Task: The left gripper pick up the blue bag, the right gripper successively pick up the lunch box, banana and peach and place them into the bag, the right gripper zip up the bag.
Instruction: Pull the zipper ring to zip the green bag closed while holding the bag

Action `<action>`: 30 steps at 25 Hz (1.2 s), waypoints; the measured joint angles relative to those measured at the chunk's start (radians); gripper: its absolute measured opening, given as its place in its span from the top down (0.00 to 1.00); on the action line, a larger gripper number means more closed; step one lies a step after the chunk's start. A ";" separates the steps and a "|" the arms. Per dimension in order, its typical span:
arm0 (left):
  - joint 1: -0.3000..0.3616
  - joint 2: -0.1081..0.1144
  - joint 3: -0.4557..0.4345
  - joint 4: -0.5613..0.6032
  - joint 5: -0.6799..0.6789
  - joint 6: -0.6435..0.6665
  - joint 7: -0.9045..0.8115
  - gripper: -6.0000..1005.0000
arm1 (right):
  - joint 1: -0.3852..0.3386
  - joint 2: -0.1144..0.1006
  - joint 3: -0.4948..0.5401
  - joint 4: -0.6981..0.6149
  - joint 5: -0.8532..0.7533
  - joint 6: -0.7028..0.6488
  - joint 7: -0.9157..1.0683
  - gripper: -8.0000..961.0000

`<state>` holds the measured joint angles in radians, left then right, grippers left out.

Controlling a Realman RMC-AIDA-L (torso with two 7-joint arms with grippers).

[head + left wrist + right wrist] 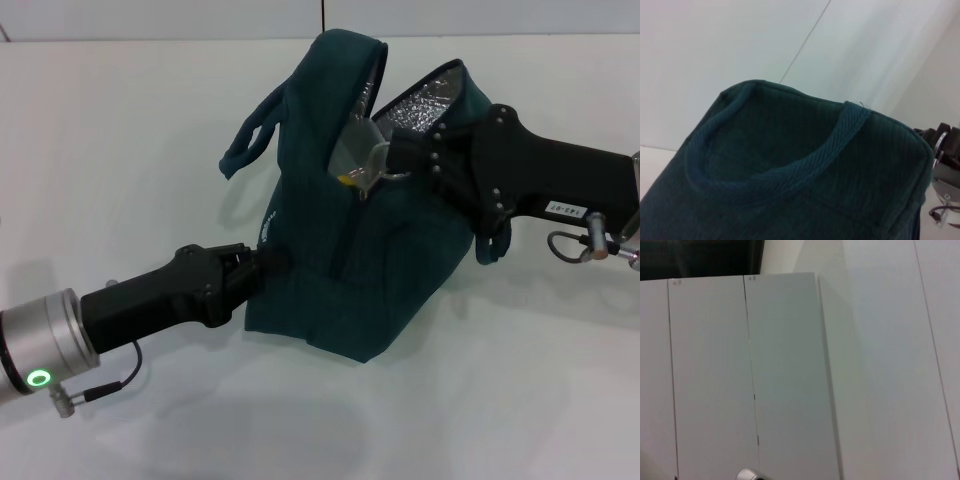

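Teal blue bag (370, 270) fills left wrist view; head view shows both grippers

Left arm (150, 295), lower left: matte black housing, silver cylindrical joint with green ring light, thin black cable. Right arm (530, 175), upper right: black casing, screws, white label, looped cable.

You've got the blue bag (375, 275) standing on the white table (120, 160), roughly mid-table toward the far edge, its top unzipped w/ silver foil lining showing. One loop handle (250, 135) hangs off its left side. The left gripper (268, 262) presses into the bag's left wall low down; fingers not readable. The right gripper (392, 152) is at the bag's opening, by the ring zip pull (388, 172). Something clear w/ a bit of yellow sits in the mouth; can't ID it.
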<state>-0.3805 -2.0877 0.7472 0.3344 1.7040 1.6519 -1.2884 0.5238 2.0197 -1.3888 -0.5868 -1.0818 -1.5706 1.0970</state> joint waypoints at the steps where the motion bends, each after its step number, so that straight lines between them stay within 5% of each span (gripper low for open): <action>1: 0.000 0.000 0.002 0.000 0.000 0.000 0.001 0.92 | 0.001 0.000 0.000 -0.002 0.000 0.000 0.002 0.99; 18: 0.000 -0.002 0.015 -0.003 0.001 -0.022 0.014 0.93 | 0.007 -0.005 0.002 -0.004 -0.018 -0.083 -0.002 0.99; 30: 0.001 -0.001 0.015 -0.015 -0.004 -0.027 0.011 0.93 | -0.010 0.000 0.024 0.017 0.005 -0.001 0.003 0.99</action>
<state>-0.3798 -2.0892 0.7618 0.3190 1.7004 1.6247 -1.2774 0.5136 2.0194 -1.3648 -0.5694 -1.0764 -1.5713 1.1004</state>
